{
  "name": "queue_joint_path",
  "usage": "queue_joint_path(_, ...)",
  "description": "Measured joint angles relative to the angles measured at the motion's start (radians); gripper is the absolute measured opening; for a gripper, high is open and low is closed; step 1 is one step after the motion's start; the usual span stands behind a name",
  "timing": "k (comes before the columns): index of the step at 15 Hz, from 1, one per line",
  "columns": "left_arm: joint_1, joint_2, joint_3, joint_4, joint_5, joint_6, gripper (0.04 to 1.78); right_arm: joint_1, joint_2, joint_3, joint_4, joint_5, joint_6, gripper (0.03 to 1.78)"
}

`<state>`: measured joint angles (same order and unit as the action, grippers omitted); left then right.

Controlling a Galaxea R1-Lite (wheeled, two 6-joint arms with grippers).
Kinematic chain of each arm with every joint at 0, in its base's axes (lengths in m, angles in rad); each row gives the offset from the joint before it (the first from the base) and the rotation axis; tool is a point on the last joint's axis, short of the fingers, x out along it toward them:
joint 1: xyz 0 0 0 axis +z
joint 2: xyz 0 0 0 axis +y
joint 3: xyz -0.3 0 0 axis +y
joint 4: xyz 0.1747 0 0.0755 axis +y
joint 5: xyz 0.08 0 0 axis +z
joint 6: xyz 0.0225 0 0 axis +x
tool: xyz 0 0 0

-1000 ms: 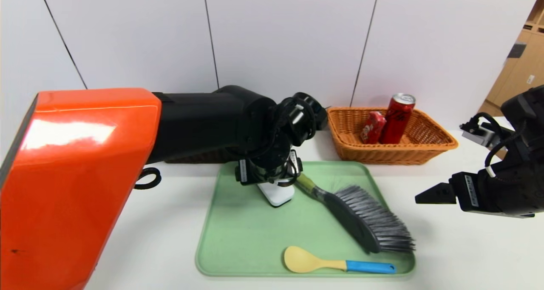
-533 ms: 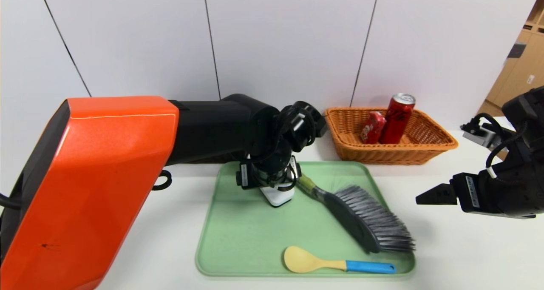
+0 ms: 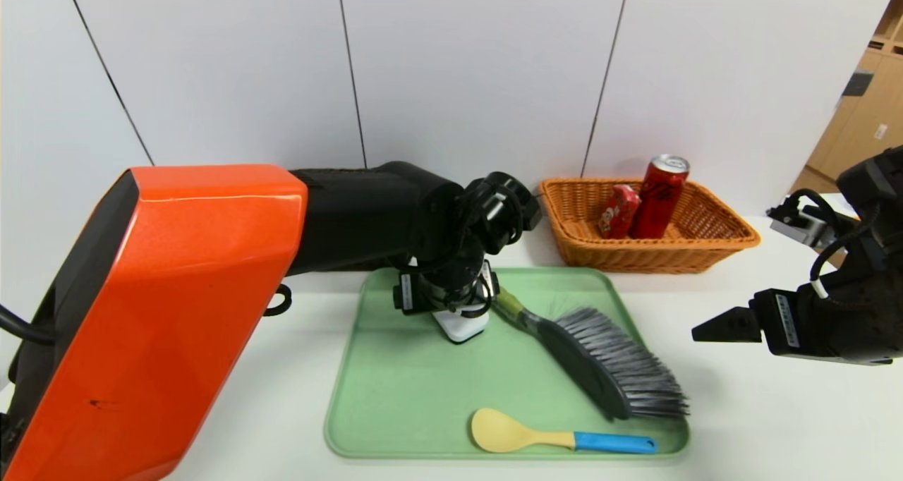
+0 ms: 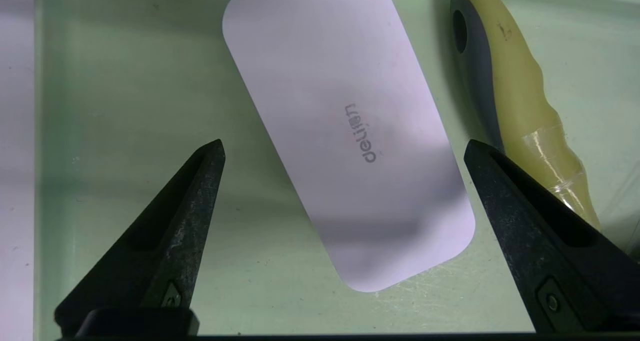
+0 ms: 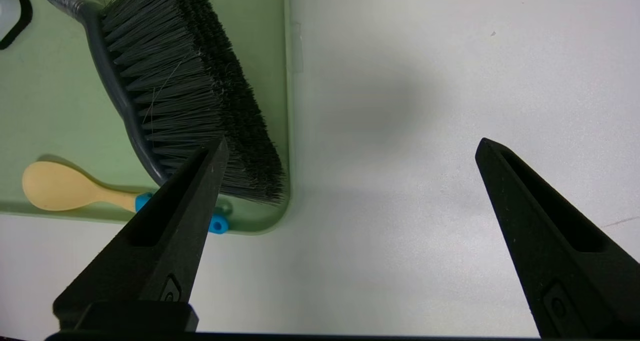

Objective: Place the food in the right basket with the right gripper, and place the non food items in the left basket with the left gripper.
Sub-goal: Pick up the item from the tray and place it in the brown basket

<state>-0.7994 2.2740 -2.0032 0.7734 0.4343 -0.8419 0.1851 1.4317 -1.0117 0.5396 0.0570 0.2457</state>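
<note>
My left arm reaches forward across the counter, wrist bent down, and my left gripper (image 4: 342, 148) hangs over the far end of the green tray (image 3: 395, 396) with its jaws spread wide. My right arm sits off the tray's right edge, its gripper (image 5: 350, 146) raised above the counter, pointing toward the tray, jaws likewise wide apart and holding nothing.

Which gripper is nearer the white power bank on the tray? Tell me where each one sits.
Left. The left gripper hangs open directly over the white power bank, fingers straddling it. The right gripper hovers open over the table, off the green tray, past the brush.
</note>
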Motion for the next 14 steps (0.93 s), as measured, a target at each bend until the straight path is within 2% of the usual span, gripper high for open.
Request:
queue_joint_path(11,0.002,0.028,-0.001,-0.021,0.001,0.007,1.69,0.0,-0.028,0.026,-0.001,0.003,-0.001,1.71)
queue_joint_path(14,0.002,0.031,-0.001,-0.022,0.003,0.008,1.18,0.001,-0.034,0.027,0.0,0.002,-0.004,1.71)
